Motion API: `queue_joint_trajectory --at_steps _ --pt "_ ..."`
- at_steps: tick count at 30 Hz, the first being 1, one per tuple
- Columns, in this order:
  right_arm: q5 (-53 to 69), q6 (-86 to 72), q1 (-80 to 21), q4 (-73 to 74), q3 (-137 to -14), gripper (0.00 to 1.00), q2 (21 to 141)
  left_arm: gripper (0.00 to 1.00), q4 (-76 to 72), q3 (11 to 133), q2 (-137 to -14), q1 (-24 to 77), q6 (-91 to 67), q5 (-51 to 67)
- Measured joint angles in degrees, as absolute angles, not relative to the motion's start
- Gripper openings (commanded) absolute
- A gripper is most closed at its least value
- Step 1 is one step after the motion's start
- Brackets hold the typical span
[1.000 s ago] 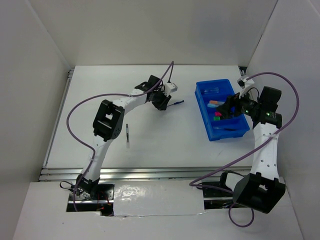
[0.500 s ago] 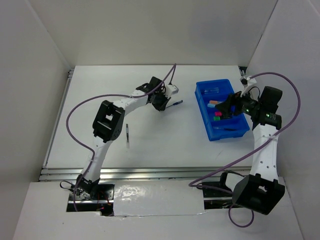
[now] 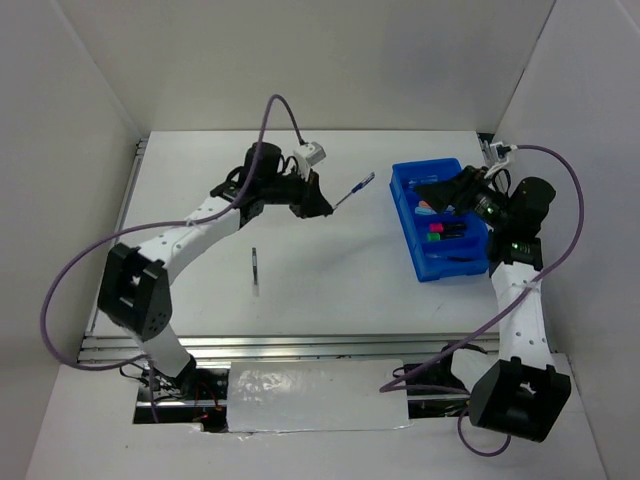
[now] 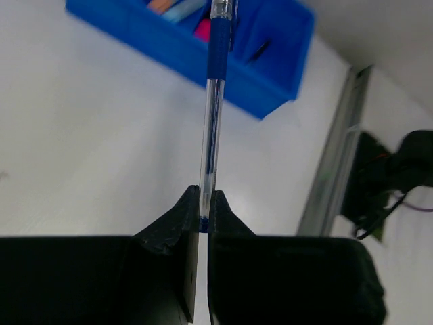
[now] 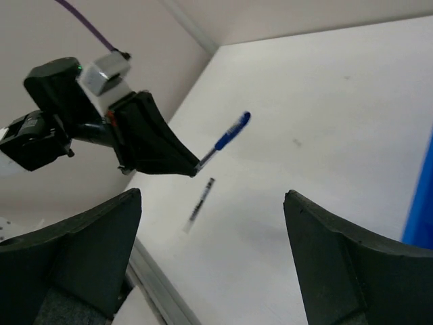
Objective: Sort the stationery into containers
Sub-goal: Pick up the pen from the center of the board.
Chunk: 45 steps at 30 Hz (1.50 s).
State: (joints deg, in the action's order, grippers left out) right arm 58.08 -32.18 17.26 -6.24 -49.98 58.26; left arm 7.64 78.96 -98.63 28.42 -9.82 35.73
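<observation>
**Left gripper has lifted the thin blue pen off the bench**

Since half a second ago the left arm has swung its elbow out toward the left edge and raised its wrist. The pen, which then lay flat on the bench under the fingers, now hangs in the air pointing toward the blue tray. The right gripper has drifted toward the tray's far end.

Left tool: clamped on the pen. The wrist view shows both fingertips pinching the very tail end, so nearly the whole barrel, blue grip section included, sticks out ahead. Judgement: an end pinch leaves the free end clear for the right gripper, without the fingers getting in its way. It also gives little hold against swinging, so the pen could pivot or slip in transit.

Right tool: spread wide and holding nothing. It hangs over the tray, probably moving in to take the pen from the left gripper.

Tray: near the right edge, toward the far right corner. Pink- and green-capped highlighters lie together in a middle compartment, which suggests sorting by kind. From these views I cannot tell which compartment is meant for blue pens.

Remaining: a slim grey pen lies on the bench left of centre, well apart from both grippers.

Step in hand: carrying the pen across to the right gripper, not yet released.
</observation>
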Motion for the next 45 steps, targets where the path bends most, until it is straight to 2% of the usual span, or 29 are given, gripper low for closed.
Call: queue_joint_trajectory --at_steps 6,18,23,25,26,29,35,37,38,40,45 --pt "56.58 -40.73 9.78 -12.86 -50.74 0.92 59.11 0.00 2.31 78.26 -90.48 30.26 -15.99 39.27" --pt "49.54 -42.11 -1.32 -13.23 -54.46 0.91 63.79 0.00 3.03 77.12 -90.24 33.06 -18.20 39.75" --pt "46.83 -42.35 -3.03 -12.80 -54.54 0.86 66.08 0.00 3.05 77.12 -90.24 34.24 -18.20 39.75" --pt "45.89 -42.44 -3.29 -12.78 -54.57 0.72 66.67 0.00 3.03 77.12 -90.24 34.41 -18.20 39.75" --pt "45.58 -42.37 -3.46 -12.80 -54.57 0.60 66.81 0.00 3.01 77.12 -90.21 34.48 -18.20 39.75" --pt "44.80 -42.30 -4.05 -12.75 -54.78 0.44 66.87 0.00 2.98 77.08 -90.13 34.54 -18.22 39.75" --pt "42.74 -40.56 -4.82 -11.77 -54.98 0.23 66.87 0.00 2.96 76.77 -89.97 34.57 -18.22 39.75" --pt "42.13 -39.66 -5.02 -10.87 -55.05 0.23 66.87 0.00 3.03 76.75 -89.97 34.57 -18.22 39.75" --pt "41.95 -39.38 -5.06 -10.28 -55.22 0.31 66.87 0.00 3.07 76.73 -89.97 34.57 -18.24 39.75" --pt "41.71 -38.94 -5.17 -9.02 -55.64 0.39 66.87 0.00 3.01 76.71 -89.97 34.57 -18.26 39.72" --pt "41.71 -37.98 -5.72 -7.22 -56.62 0.32 66.87 0.00 2.94 76.71 -89.91 34.54 -18.39 39.72"
